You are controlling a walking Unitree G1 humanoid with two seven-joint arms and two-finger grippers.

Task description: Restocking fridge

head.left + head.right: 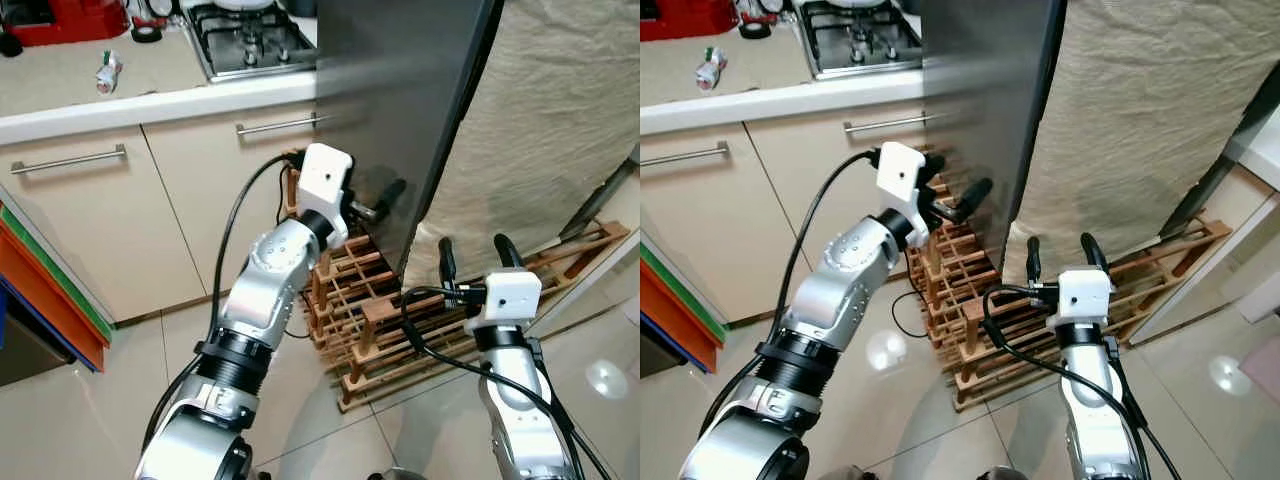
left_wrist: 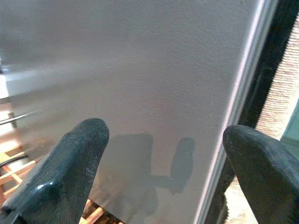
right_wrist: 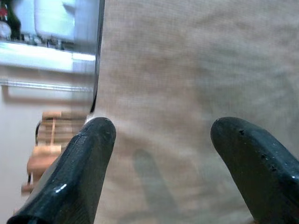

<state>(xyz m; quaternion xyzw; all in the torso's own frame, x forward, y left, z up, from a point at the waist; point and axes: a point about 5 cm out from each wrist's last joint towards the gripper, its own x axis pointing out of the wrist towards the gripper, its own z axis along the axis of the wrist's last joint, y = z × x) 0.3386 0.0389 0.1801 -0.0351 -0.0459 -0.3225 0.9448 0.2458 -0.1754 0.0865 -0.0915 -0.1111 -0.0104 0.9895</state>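
The fridge's grey metal panel stands upright in the middle, its edge running down toward the floor. My left gripper is raised close against the panel's lower part, open, with nothing between the fingers. In the left wrist view the grey panel lies just beyond the spread fingers, and their shadow falls on it. My right gripper is lower and to the right, open and empty. It points at a beige cloth hanging beside the fridge.
A wooden slatted rack lies on the tiled floor beneath both grippers. Left of the fridge run a counter with a gas hob and cream cabinets with bar handles. Coloured boards lean at the far left.
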